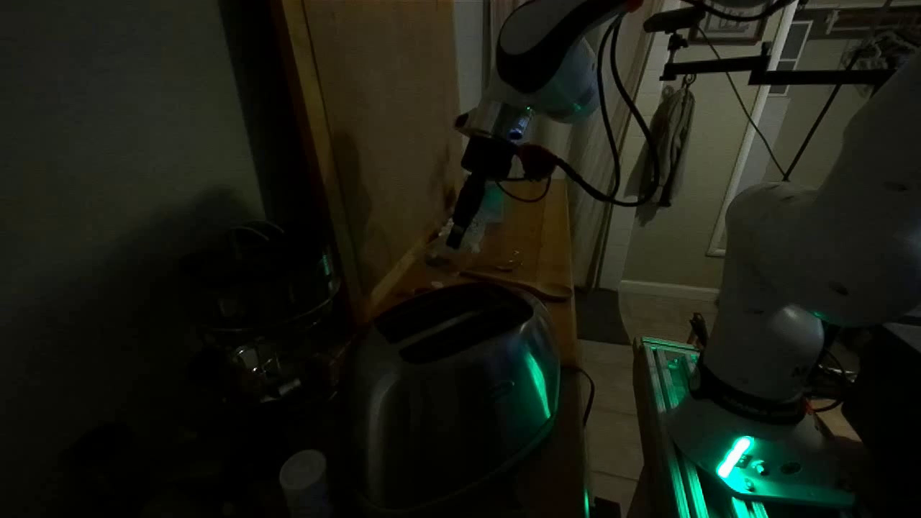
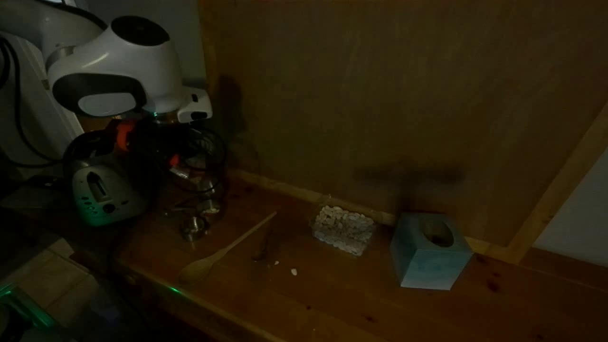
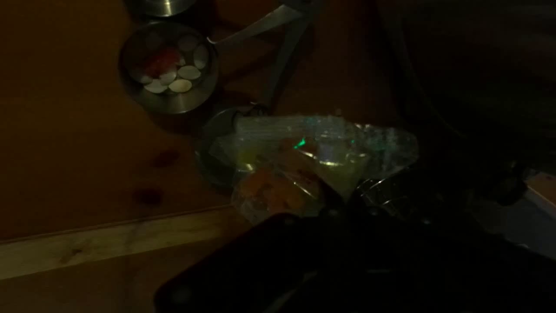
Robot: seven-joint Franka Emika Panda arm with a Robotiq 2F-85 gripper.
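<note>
Gripper [image 3: 343, 199] at clear plastic bag [image 3: 304, 161] near metal cup [image 3: 173, 102]; too dark, can't tell if pinched or loose; likely bag-handling step, next move calls for secure grip

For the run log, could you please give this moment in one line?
gripper: at clear bag, hold unclear | nearby: metal cup with white pieces | also: toaster

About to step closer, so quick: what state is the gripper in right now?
Gripper: jaws look closed, apparently holding a clear plastic bag, though dim light hides the exact pinch.
</note>
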